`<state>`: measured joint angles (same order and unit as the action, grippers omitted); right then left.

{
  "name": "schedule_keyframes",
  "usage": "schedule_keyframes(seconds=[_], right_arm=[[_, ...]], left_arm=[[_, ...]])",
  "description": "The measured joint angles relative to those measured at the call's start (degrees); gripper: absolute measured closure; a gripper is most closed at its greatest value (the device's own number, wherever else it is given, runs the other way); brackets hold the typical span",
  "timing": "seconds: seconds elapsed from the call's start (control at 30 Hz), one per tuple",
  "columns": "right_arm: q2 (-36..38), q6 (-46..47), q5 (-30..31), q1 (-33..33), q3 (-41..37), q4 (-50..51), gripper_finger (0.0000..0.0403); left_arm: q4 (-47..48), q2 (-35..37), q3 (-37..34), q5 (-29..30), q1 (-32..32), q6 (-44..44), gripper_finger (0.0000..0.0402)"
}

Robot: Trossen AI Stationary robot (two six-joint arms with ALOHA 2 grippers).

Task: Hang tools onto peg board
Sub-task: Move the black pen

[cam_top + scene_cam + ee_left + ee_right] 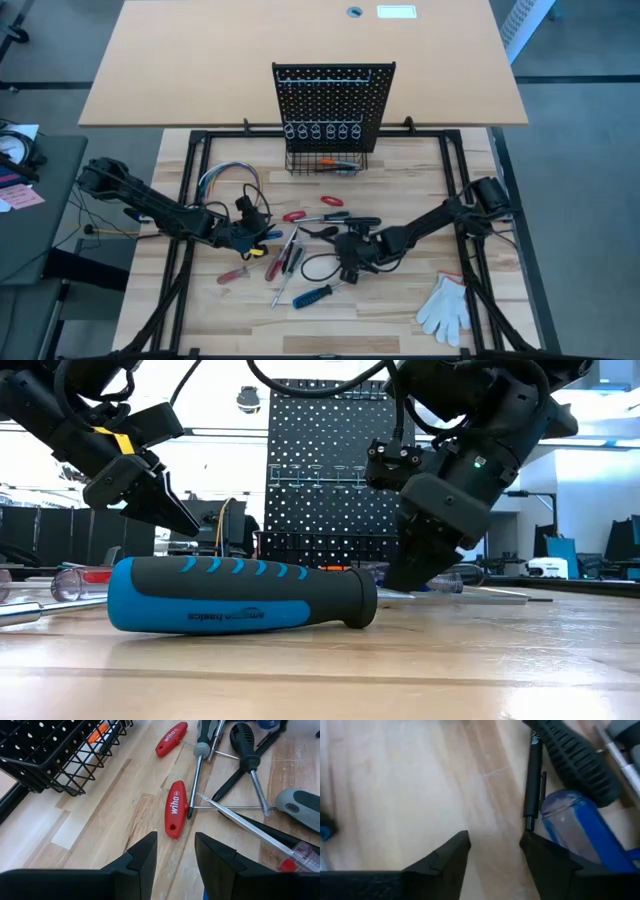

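The black peg board (333,100) stands upright at the far middle of the table, with a wire basket (325,160) at its base. Several tools lie scattered on the table between my arms. They include red-handled keys (175,810), black-handled screwdrivers (245,740) and a blue-and-black screwdriver (240,595) near the front edge. My left gripper (175,855) is open above the table, just short of a red handle, and is empty. My right gripper (495,855) is open over bare wood. It is beside a thin black key (534,780) and a clear blue handle (575,825), and is empty.
A looped bundle of coloured wires (230,180) lies at the far left. A white glove (445,310) lies at the near right. The two grippers (262,235) (348,265) stand close together over the tool pile. The large tan tabletop (200,60) lies behind the peg board.
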<state>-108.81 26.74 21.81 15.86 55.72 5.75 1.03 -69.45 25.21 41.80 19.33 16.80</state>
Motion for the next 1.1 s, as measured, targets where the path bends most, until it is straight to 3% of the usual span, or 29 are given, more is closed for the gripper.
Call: schedule_keyframes(seconds=[0.13, 0.4, 0.67, 1.1], right_arm=[[-0.2, 0.7, 4.9, -0.1, 0.0, -0.1, 0.0207], [0.1, 0.9, 8.0, 1.3, -2.2, 0.6, 0.0229], [0.7, -1.5, 2.3, -0.9, -3.5, -3.5, 0.0229], [0.5, -1.9, 1.4, -1.4, -3.0, -5.3, 0.0229]], left_arm=[[0.0, 0.0, 0.0, 0.0, 0.0, 0.2, 0.0275], [1.1, 0.0, 0.0, 0.0, 0.0, 0.5, 0.0275], [1.3, 0.0, 0.0, 0.0, 0.0, 0.9, 0.0275], [1.3, 0.0, 0.0, 0.0, 0.0, 1.1, 0.0275]])
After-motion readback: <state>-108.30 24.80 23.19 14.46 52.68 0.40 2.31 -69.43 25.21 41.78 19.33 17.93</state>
